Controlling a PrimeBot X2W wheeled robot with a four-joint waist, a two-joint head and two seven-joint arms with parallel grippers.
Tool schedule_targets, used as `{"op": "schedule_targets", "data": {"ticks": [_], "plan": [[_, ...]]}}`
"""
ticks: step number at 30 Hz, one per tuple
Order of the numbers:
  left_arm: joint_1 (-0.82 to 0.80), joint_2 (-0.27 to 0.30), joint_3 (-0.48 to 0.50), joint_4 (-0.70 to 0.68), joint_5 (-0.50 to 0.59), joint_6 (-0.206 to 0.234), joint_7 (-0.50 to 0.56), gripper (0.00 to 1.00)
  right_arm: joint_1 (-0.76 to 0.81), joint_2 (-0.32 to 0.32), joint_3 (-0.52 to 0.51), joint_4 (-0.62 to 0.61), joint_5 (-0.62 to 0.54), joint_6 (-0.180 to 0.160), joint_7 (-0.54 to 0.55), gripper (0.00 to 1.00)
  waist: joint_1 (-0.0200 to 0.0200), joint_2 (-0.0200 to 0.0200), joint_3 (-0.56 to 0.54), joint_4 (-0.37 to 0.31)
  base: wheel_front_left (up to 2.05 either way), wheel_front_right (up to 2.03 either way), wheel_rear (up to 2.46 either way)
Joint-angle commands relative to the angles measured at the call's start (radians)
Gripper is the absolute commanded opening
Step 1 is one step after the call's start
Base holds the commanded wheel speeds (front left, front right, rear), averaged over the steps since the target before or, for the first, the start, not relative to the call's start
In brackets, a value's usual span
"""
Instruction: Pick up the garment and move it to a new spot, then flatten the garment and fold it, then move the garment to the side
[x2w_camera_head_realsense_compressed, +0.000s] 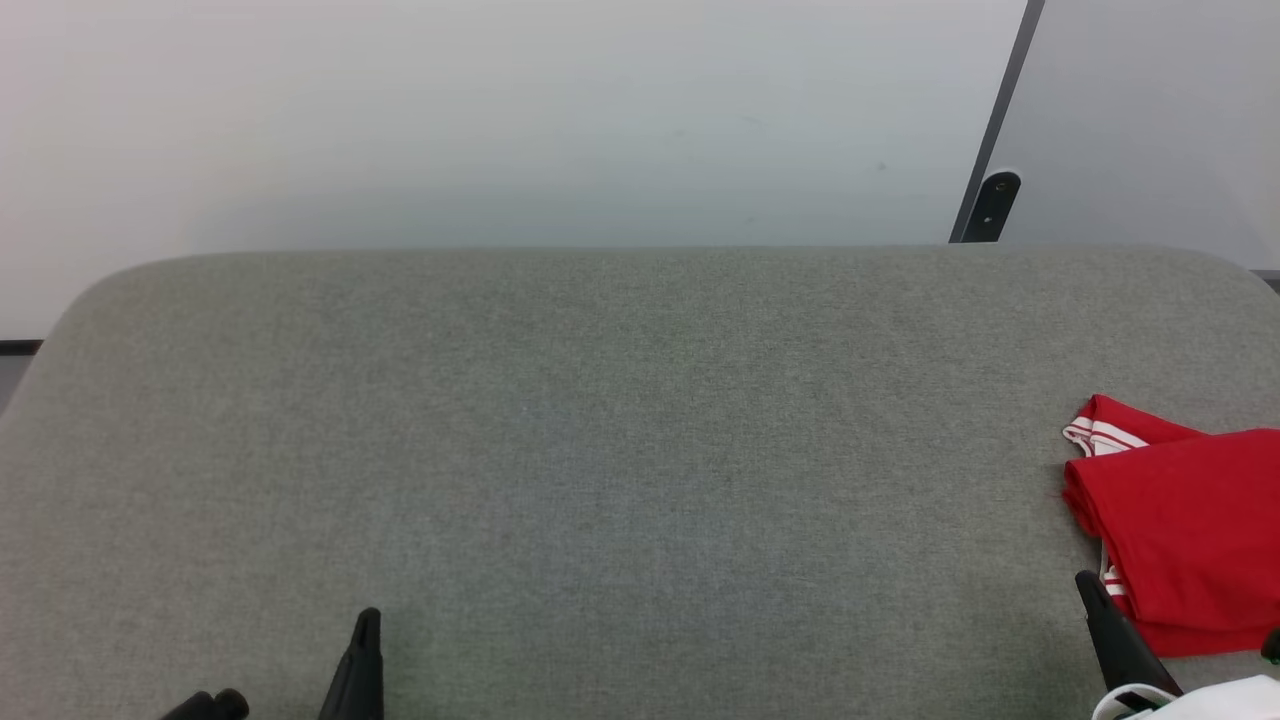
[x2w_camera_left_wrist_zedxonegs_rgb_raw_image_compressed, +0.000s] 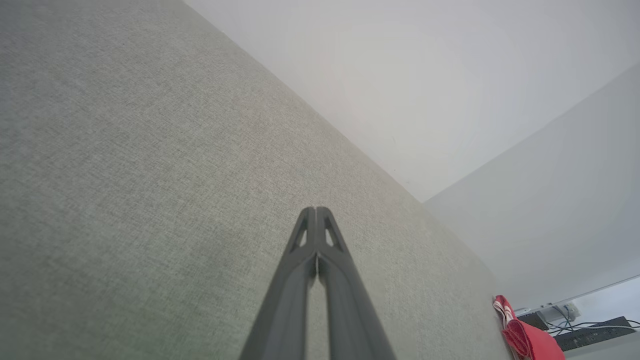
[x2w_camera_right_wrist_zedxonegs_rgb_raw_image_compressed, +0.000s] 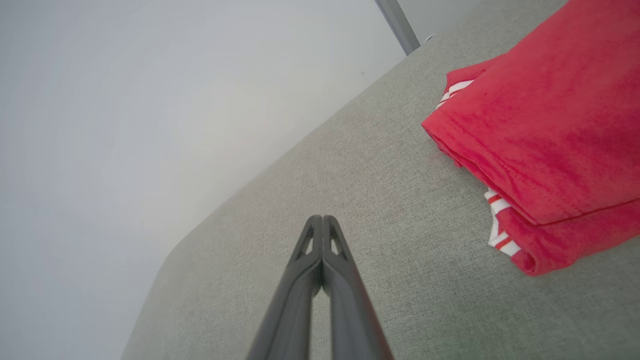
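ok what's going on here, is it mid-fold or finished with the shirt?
Nothing is being handled right now. The red garment lies folded at the right edge of the grey table, white-and-red trim peeking out. The right claw is shut and empty, close beside the garment but apart from it. The left claw is shut too, over bare table far from it. Judging by that, the fold and the move aside look done.

Left gripper (x2w_camera_left_wrist_zedxonegs_rgb_raw_image_compressed: 316, 210), right gripper (x2w_camera_right_wrist_zedxonegs_rgb_raw_image_compressed: 322, 218): slim black fingers (triangular cut-outs near tips); right forearm (x2w_camera_head_realsense_compressed: 1215, 698) white.
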Motion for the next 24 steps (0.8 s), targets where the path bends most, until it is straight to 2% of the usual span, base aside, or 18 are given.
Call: {"op": "schedule_targets", "data": {"ticks": [1,24], "plan": [[-0.024,0.004,0.006,-0.005,-0.040,-0.007,0.007,0.00,-0.028,-0.001,-0.001,-0.002,0.039,0.000,-0.008,0.00,0.0000,0.0000,0.000,0.000,0.00,0.00,0.00],[-0.095,0.001,0.028,0.037,-0.305,-0.021,0.071,0.00,-0.096,0.005,-0.002,0.081,0.288,-0.001,-0.026,0.00,0.0000,0.0000,0.002,-0.005,0.00,0.00,0.00]]}}
